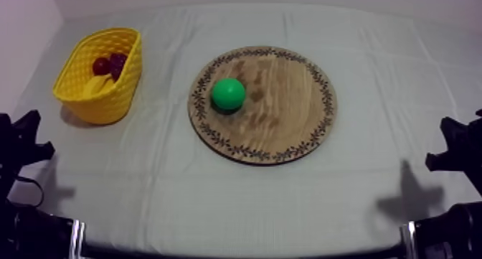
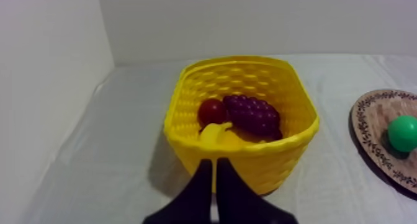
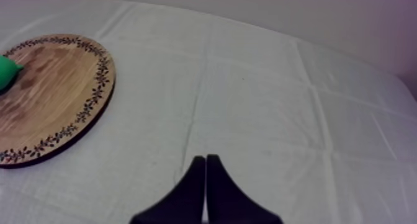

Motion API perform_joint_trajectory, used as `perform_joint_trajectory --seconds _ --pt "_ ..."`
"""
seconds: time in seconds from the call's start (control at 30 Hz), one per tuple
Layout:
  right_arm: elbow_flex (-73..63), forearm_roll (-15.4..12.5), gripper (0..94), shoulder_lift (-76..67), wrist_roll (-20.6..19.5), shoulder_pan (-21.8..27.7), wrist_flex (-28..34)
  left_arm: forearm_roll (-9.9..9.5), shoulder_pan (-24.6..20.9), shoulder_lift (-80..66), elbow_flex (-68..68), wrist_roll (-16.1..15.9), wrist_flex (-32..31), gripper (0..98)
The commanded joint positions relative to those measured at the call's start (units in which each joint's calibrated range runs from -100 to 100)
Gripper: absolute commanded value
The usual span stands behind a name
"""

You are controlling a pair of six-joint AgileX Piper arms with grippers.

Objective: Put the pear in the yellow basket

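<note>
A green pear (image 1: pixel 228 94) sits on the left part of the round wooden board (image 1: pixel 294 125) in the middle of the table; the pear (image 2: pixel 404 133) and the pear (image 3: pixel 6 72) also show on the board in both wrist views. At the far left stands the yellow basket (image 1: pixel 75 75). My left gripper (image 2: pixel 215 167) is shut, its fingers together as a narrow wedge just short of the basket (image 2: pixel 242 155). My right gripper (image 3: pixel 205 164) is shut too, over bare cloth to the right of the board (image 3: pixel 56 108). Both arms rest low at the table's sides.
In the basket lie a banana (image 2: pixel 215 136), a bunch of purple grapes (image 2: pixel 253 113) and a small red fruit (image 2: pixel 211 110). Grey-white cloth stretches free between basket and board and right of the board. A wall rises behind the table.
</note>
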Motion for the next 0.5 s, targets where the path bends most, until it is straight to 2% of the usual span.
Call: perform_joint_trajectory --seconds 0.0,0.47 --pt "0.05 0.02 0.5 -0.05 -0.01 -0.02 0.0 0.91 -0.57 -0.04 0.15 1.15 2.12 0.0" --pt "0.05 0.02 0.5 -0.05 -0.01 -0.02 0.0 0.77 -1.8 -0.04 0.03 0.07 1.95 0.0"
